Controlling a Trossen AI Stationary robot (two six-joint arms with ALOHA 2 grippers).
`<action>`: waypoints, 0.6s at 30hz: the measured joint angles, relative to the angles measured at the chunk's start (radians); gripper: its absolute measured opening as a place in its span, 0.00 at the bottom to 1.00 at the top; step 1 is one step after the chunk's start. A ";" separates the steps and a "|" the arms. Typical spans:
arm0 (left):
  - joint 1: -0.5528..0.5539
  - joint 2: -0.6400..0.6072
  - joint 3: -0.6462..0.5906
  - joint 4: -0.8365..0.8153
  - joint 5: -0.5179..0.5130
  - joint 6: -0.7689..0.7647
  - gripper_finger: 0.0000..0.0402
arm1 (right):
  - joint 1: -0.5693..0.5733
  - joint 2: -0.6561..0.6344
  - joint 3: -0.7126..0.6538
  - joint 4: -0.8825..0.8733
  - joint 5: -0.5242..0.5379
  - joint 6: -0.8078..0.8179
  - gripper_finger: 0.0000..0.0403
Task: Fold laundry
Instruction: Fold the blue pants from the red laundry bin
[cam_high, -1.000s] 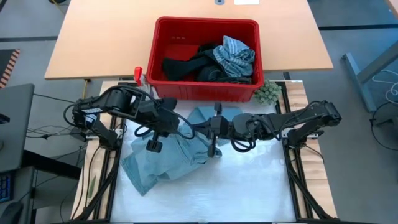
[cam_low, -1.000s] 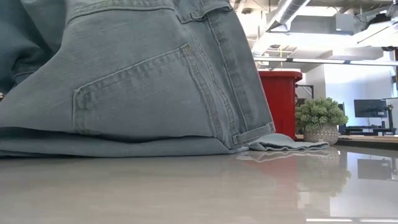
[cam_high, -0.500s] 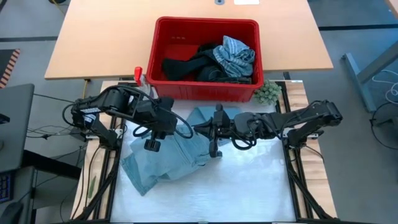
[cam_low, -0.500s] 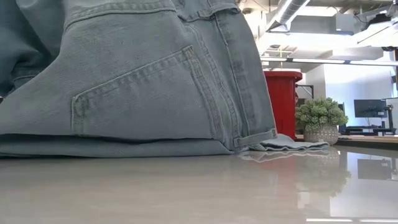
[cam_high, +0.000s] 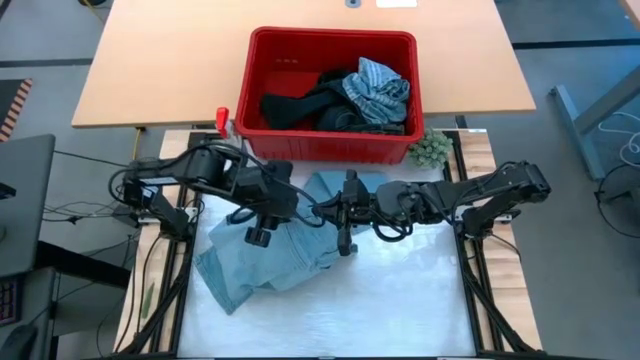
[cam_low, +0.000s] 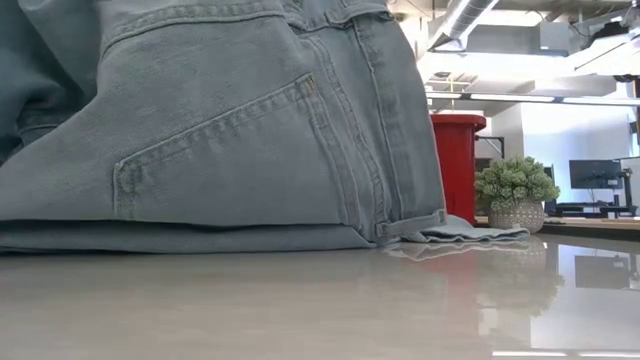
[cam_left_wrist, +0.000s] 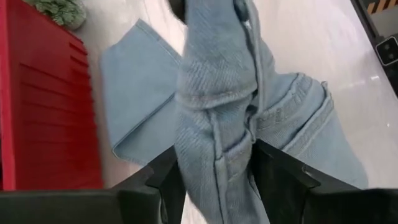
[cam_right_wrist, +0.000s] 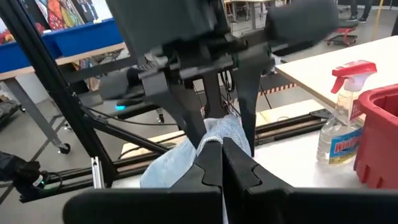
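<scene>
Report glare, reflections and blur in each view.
High view: the white table shows a soft sheen, little shadow. Low view: the glossy tabletop mirrors the potted plant and the jeans hem; bright ceiling lights wash out the upper right. Left wrist view: the jeans fill the middle of the frame, close and soft. Right wrist view: the other arm is blurred; the spray bottle is sharper.

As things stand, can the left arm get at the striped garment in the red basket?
Probably yes: the striped garment lies uncovered on top, but the left end effector straddles jeans.

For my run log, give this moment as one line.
left pincer: open astride light blue jeans | right pincer: shut on jeans | other laundry: in red basket
</scene>
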 joint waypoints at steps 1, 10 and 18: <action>0.000 -0.005 0.000 0.000 0.000 -0.002 0.39 | 0.000 0.000 0.000 -0.004 0.000 0.000 0.04; -0.004 -0.029 0.000 0.001 0.003 -0.024 0.08 | -0.011 0.000 0.001 -0.013 0.000 0.016 0.04; -0.009 -0.033 0.000 0.005 0.002 -0.018 0.01 | -0.027 0.002 0.063 -0.103 -0.137 0.000 0.15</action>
